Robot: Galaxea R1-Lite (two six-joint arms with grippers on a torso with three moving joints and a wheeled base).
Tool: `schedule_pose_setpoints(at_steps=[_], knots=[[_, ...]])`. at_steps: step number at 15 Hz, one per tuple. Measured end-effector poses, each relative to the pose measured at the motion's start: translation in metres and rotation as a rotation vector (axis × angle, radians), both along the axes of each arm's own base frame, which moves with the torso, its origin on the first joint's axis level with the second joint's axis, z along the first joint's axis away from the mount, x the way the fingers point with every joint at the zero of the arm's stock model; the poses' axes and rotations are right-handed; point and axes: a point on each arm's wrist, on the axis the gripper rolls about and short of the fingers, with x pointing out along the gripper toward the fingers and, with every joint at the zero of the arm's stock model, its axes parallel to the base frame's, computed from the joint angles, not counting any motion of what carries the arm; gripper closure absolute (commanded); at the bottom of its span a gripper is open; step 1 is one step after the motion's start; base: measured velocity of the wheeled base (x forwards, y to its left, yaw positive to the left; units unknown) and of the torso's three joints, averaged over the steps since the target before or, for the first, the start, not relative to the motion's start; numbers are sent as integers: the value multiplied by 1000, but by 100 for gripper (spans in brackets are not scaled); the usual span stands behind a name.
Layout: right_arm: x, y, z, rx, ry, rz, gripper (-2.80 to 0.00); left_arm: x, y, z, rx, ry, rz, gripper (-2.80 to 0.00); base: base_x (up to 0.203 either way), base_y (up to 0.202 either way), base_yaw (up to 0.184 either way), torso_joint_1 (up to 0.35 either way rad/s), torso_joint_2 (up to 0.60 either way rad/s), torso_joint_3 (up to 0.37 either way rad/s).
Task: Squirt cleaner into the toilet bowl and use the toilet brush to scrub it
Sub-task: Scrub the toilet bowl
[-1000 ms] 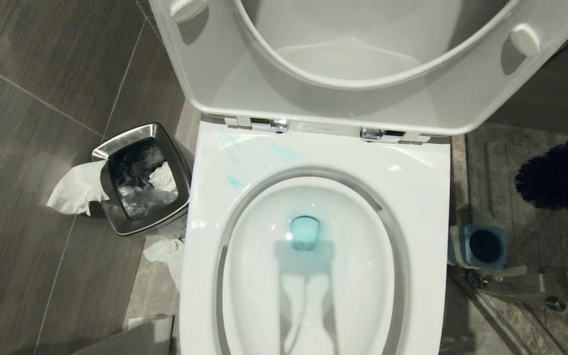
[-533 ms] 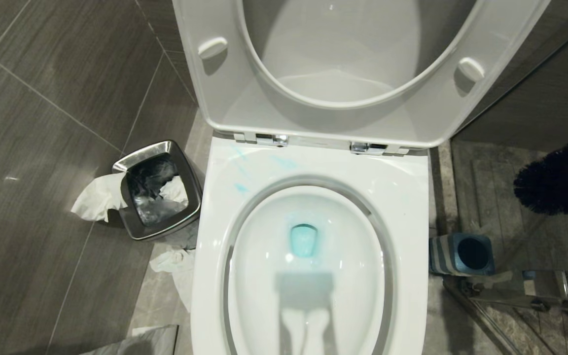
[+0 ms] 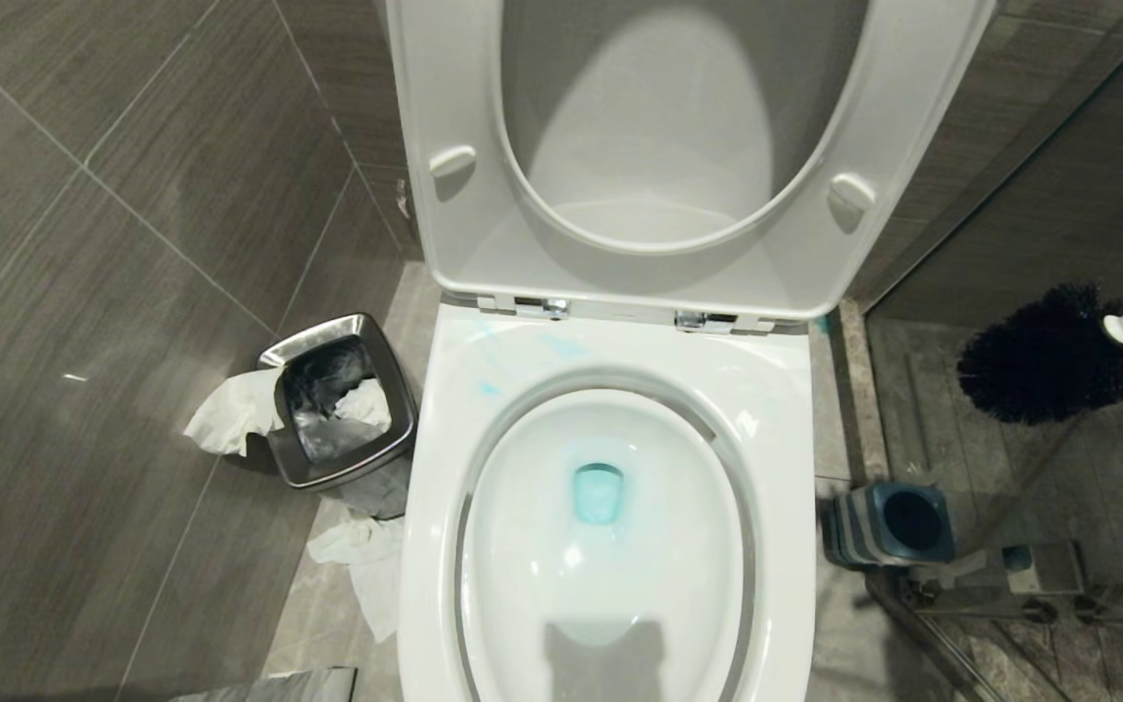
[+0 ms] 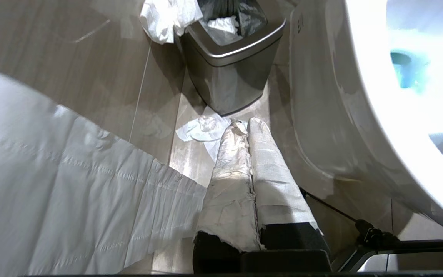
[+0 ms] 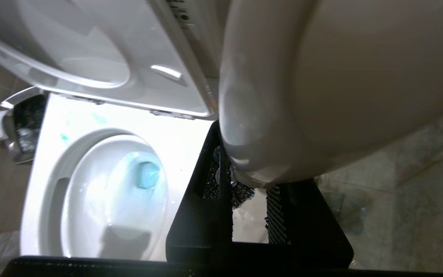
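Fig.: toilet bowl point(image 3: 610, 546) w/ seat & lid raised; blue cleaner point(image 3: 598, 492) pooled at the drain, faint smears on the rear rim. Toilet brush point(image 3: 1049, 353) hangs off the bowl's right side, above the floor, over its blue-grey holder point(image 3: 888, 526). Its long axis runs from the black bristle head up and outward to the right along the white stick. Your right gripper point(image 5: 250, 181) is clamped on that stick, bristles beyond the fingertips. Left gripper point(image 4: 244, 127), fingers pressed together & holding nothing, sits low by the bin point(image 3: 342, 400). Coming move, as judged: swing the head leftward over the rim, then down; the bowl lies left of & below the bristles. Right arm only.
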Motion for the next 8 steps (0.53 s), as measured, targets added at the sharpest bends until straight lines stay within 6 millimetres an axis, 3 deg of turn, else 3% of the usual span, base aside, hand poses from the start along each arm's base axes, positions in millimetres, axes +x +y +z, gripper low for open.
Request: schedule_pose_setpoints(at_steps=[5,8], knots=[[27,2,-4,1,63,44,0,0,0,0,1,0,-1,0,0,0,0,0,0,201],[41,16,-7,-11,101,92,0,0,0,0,13,1,-5,0,0,0,0,0,5,204]])
